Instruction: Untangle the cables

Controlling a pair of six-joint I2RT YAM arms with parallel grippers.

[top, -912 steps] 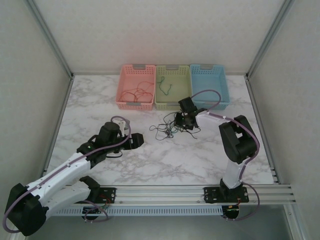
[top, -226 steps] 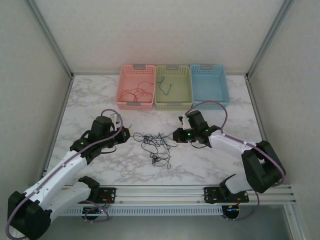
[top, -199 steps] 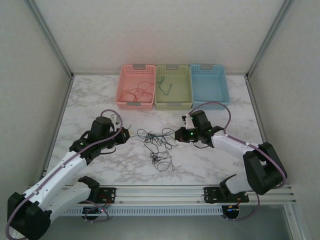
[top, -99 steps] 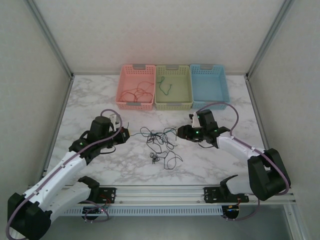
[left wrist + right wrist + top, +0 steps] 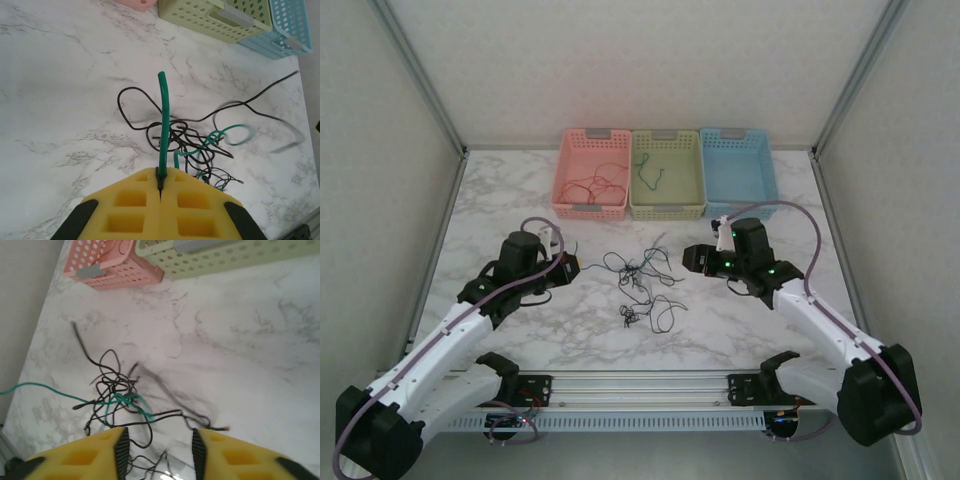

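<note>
The cables (image 5: 642, 290) — thin black and green wires in a loose knot — lie mid-worktop (image 5: 510, 200). The left claw (image 5: 160, 184) pinches one green cable (image 5: 163, 115); the right claw (image 5: 157, 442) is parted, empty.

A white desk (image 5: 520, 205) veined in grey marble; at eleven o'clock a pink basket (image 5: 566, 178) holding red wires (image 5: 595, 186); at twelve a pale-green basket (image 5: 667, 210) with one dark-green wire (image 5: 650, 176); at one a sky-blue basket (image 5: 761, 178); all three perforated, with grey handle tabs; at centre the cables (image 5: 638, 286), black, threaded by one teal-green cable (image 5: 163, 115); left arm (image 5: 440, 345) and right arm (image 5: 825, 320) white and black, trailing lilac hoses (image 5: 770, 206); jaws yellow.
</note>
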